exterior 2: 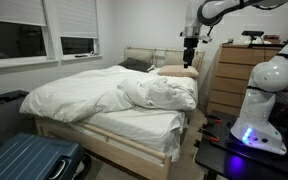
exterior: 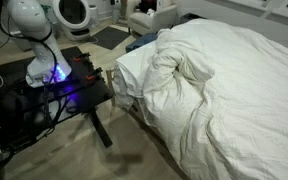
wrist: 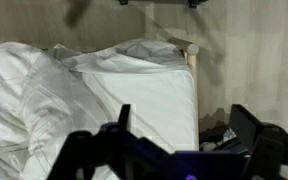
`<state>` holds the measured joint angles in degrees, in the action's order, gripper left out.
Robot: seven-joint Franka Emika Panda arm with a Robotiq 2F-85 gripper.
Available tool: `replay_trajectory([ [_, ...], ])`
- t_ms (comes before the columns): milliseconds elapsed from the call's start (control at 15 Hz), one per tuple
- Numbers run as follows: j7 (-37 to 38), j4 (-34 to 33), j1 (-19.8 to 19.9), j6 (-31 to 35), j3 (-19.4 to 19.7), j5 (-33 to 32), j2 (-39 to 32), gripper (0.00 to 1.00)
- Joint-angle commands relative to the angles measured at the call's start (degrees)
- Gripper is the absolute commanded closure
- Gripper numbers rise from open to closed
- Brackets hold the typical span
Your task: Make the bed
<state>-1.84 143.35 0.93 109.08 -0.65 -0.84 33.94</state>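
Little of the job looks done. The bed [exterior 2: 102, 141] fills the middle of the room. Its white duvet [exterior 2: 109, 95] is heaped in a crumpled ridge, and a band of sheet [exterior 2: 136, 122] is bare along the lower side. Spreading and smoothing all remain, I'd say.

In an exterior view the hand [exterior 2: 191, 52] hangs at upper right, above the foot end of the bed and well clear of the bedding. It is too small there for me to tell whether it is spread or closed.

The wrist view also shows the hand's fingers. Another exterior view shows the duvet's twisted bunch [exterior: 169, 72] near the black worktop [exterior: 84, 88]. The wrist view looks down on flat sheet [wrist: 144, 95] at centre frame, with folds at its left.
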Motion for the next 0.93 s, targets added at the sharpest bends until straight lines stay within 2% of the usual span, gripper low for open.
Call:
replay_trajectory([
  [0,0.2,-0.1,-0.4,-0.1,0.3,-0.2,0.0,0.00],
  [400,4.4,-1.1,1.2,7.7,-1.5,-3.7,-3.1,0.00],
  [867,7.3,-3.6,7.2,20.4,1.1,-13.1,-12.9,0.00],
])
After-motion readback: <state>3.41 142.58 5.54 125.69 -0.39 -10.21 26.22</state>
